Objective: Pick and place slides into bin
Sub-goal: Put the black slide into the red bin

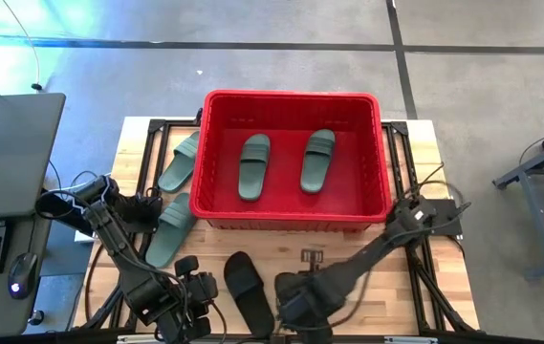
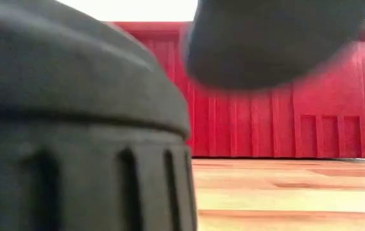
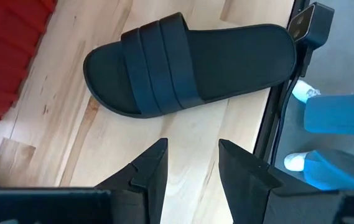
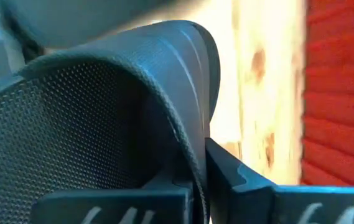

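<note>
Two green slides [image 1: 286, 162] inside the red bin [image 1: 294, 220], upper centre; two more [image 1: 174, 196] left of it on the tabletop [image 1: 444, 258]. Left pincer [image 3: 192, 165] open, just short of a black slide [image 3: 189, 65]. Right pincer [image 4: 201, 168] clamped on another black slide's [image 4: 96, 106] edge — blocking the low view.

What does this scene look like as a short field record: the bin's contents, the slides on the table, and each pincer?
bin: red, holds two green slides
green slides on table: two, left of the bin
black slide on table: in front of the bin
second black slide: clamped in the right pincer
left pincer: open, empty, pointing at the black slide on table
</note>
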You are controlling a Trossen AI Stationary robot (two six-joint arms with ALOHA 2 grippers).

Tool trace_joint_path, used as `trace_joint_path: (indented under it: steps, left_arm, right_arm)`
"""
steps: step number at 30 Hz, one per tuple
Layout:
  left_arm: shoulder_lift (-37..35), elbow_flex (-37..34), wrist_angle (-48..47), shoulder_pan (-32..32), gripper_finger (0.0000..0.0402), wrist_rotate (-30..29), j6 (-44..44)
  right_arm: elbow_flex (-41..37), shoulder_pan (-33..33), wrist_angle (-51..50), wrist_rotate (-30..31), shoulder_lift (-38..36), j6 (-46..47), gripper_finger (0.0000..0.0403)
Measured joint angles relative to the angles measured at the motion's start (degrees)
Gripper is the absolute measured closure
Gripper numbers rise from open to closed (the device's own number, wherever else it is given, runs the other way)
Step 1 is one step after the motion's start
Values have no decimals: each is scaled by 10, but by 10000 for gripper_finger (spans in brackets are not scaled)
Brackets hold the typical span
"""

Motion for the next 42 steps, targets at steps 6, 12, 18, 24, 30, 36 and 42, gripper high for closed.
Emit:
trace_joint_path:
  steps: [6,12,18,24,30,36,42]
  left_arm:
    - [0,0,4,0,275,0,18]
    - [0,0,10,0,275,0,19]
    - [0,0,28,0,275,3,17]
    - [0,0,33,0,275,2,16]
    - [16,0,34,0,275,-11,14]
    - [48,0,50,9,275,-3,13]
    - [75,0,67,28,275,21,13]
  right_arm:
    - [-1,5,18,139,-87,39,401]
    - [-1,-9,85,341,-162,-44,402]
    - [-1,-42,105,521,-201,-172,402]
    - [-1,-132,43,503,-201,-166,402]
    - [-2,-237,-17,485,-179,-138,402]
    - [-1,-328,-11,459,-131,-163,403]
    - [-1,-401,-17,452,-57,-190,403]
